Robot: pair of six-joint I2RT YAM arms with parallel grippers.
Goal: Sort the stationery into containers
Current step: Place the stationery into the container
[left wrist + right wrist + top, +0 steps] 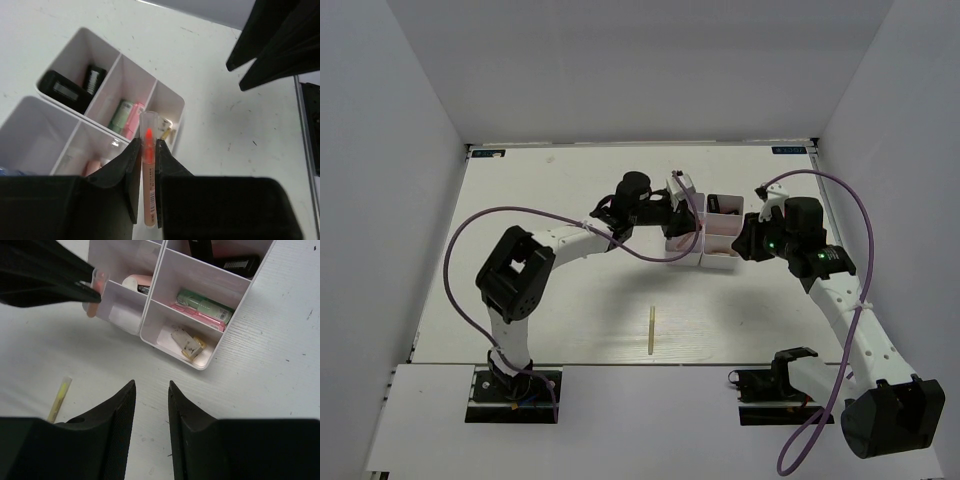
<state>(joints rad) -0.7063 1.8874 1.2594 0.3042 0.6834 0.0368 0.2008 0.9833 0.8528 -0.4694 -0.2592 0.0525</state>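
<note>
Top view: a block of white containers point(720, 262) sits right of centre on the table point(550, 320). The left gripper point(675, 225) reaches it from 9 o'clock. The right gripper point(748, 240) is just beside it at 3 o'clock. A yellow stick point(651, 330) lies at 6 o'clock from the block, well apart, with its long axis running near to far.

Left wrist view: the left gripper point(146, 150) is pinched on a marker point(148, 170) with a clear cap and an orange-pink tip. The marker's long axis runs along the fingers, cap toward 12 o'clock. The containers point(132, 80) lie ahead. A compartment holding a green marker point(120, 114) and a pink marker point(134, 120) is just at 11 o'clock from the cap. Black items point(65, 90) fill the compartment beyond, at 10 o'clock. The right arm point(280, 40) is a dark shape at 1 o'clock, apart.

Right wrist view: the right gripper point(151, 425) is spread and holds nothing, over bare table at 6 o'clock from the block. The held marker point(95, 295) hangs at the block's 9 o'clock wall; whether it is over or outside that wall cannot be told. The green marker point(205, 305) lies one column across, at 3 o'clock from it, so the drop likely means crossing a divider. An eraser point(187, 345) is in the nearest compartment. The yellow stick point(59, 397) lies near the spread jaws, at 10 o'clock.
</note>
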